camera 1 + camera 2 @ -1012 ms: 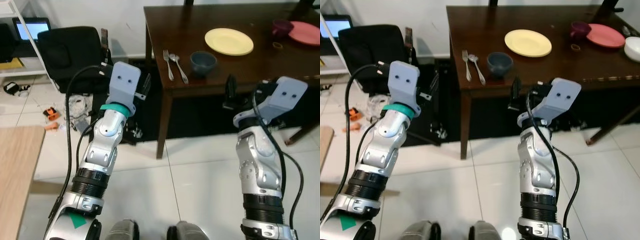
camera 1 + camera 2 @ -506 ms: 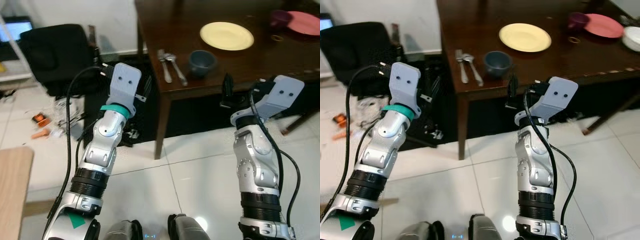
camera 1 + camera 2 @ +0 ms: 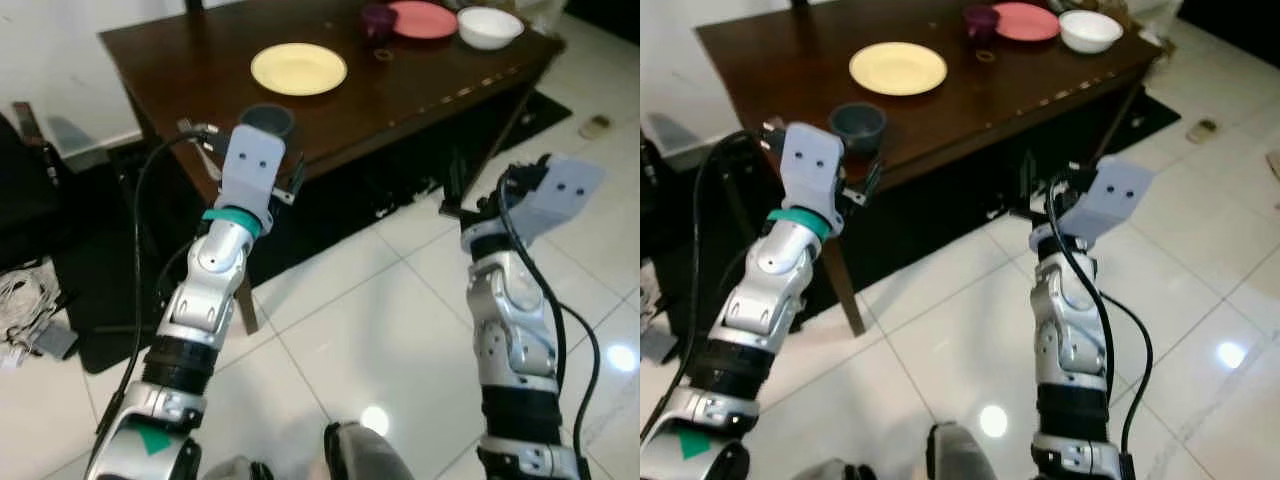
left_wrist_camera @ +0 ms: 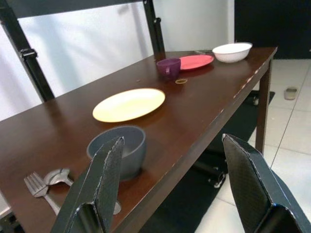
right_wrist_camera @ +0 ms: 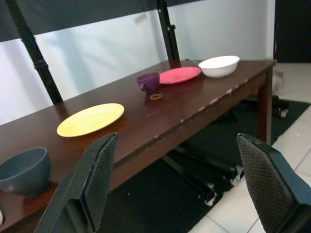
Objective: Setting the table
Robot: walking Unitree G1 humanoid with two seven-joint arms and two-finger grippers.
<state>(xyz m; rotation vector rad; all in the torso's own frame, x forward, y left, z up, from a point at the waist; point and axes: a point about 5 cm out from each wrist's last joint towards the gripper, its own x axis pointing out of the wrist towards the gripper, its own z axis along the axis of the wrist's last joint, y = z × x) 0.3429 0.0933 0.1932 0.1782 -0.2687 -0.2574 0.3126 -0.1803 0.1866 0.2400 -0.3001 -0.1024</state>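
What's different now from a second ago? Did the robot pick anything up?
No. The robot turned to its right, so the table shows at a new angle and a white bowl has come into sight. Both grippers, left and right, stayed open and empty; the dishes kept their places.

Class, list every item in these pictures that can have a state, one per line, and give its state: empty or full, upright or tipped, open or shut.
Yellow plate: empty, flat on the table.
Grey bowl: upright, near the table edge.
Purple cup: upright, beside the pink plate.
Pink plate: empty, flat.
White bowl: upright.
Fork and spoon: lying side by side.
Left claw: open, holding nothing.
Right claw: open, holding nothing.
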